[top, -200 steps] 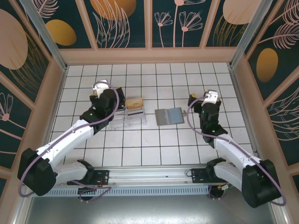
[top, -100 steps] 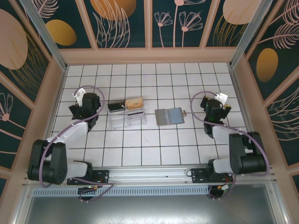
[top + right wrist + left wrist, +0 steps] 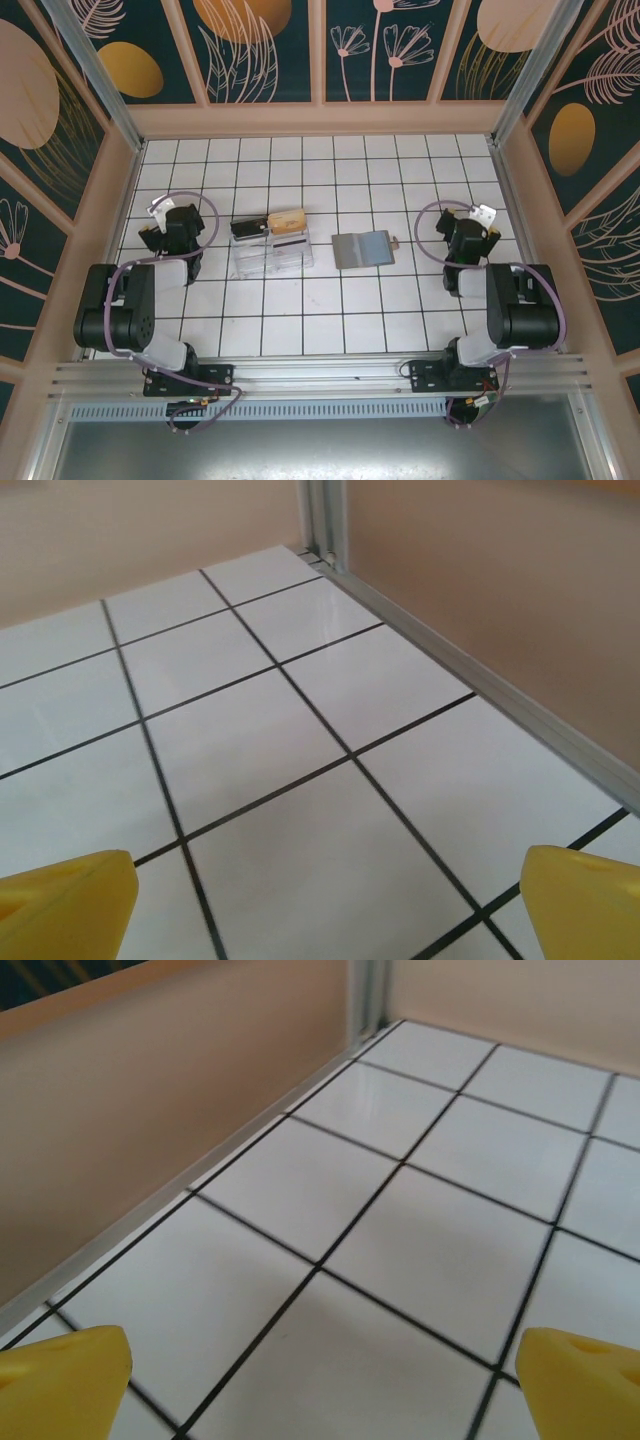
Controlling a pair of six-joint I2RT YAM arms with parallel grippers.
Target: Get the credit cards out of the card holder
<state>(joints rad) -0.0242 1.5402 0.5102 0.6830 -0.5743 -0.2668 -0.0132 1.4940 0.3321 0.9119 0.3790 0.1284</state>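
Yellow-tipped left end effector (image 3: 320,1385) and right end effector (image 3: 325,905) both wide open and empty

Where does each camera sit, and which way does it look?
Top external: high at the near edge, looking down on the table, card holder, credit cards, left arm, right arm.
Left wrist: on left arm, looking low toward the far left corner; yellow fingers apart.
Right wrist: likewise, toward the far right corner; fingers apart.
All share the tiled table.
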